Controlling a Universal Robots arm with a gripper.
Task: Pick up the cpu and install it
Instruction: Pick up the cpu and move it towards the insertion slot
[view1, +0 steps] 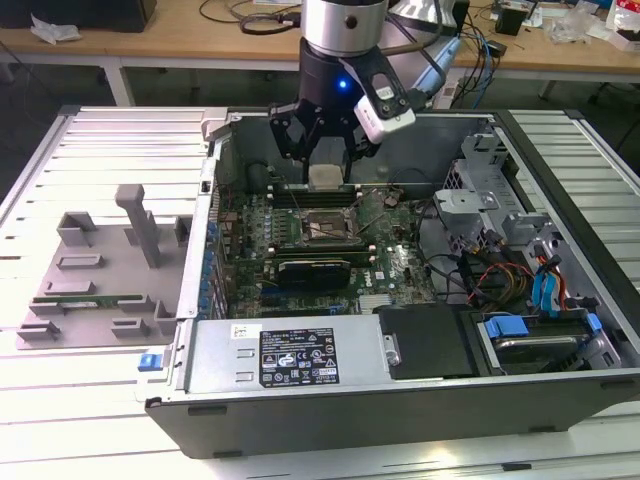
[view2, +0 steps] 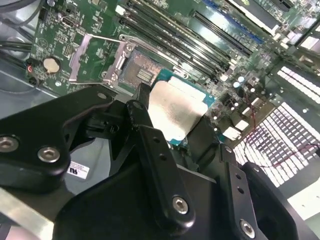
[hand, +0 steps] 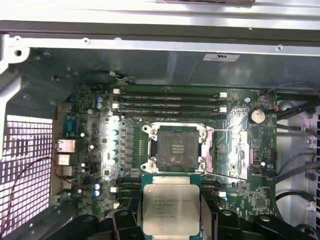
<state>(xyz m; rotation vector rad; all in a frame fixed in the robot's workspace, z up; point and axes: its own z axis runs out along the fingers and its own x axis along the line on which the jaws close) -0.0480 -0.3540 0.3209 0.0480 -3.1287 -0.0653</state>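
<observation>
My gripper (view1: 326, 172) is shut on the cpu (view1: 326, 178), a small square chip with a pale silvery top plate. I hold it inside the open computer case, a little above the motherboard (view1: 395, 262). In both wrist views the black fingers (hand: 131, 220) clamp the cpu (hand: 171, 204) by two opposite edges. The dark square socket (hand: 175, 147) lies bare just beyond the chip, with its metal latch frame (hand: 227, 152) swung open to one side. The second wrist view shows the cpu (view2: 174, 111) hanging beside the socket (view2: 141, 73), apart from it.
Memory slots (hand: 167, 102) run behind the socket. A long black card (view1: 313, 268) sits in front of it. The power supply (view1: 290, 355), a drive bay with blue clips (view1: 530, 330) and loose cables (view1: 490, 272) fill the case's near side. A grey fixture (view1: 100, 270) stands at the exterior view's left.
</observation>
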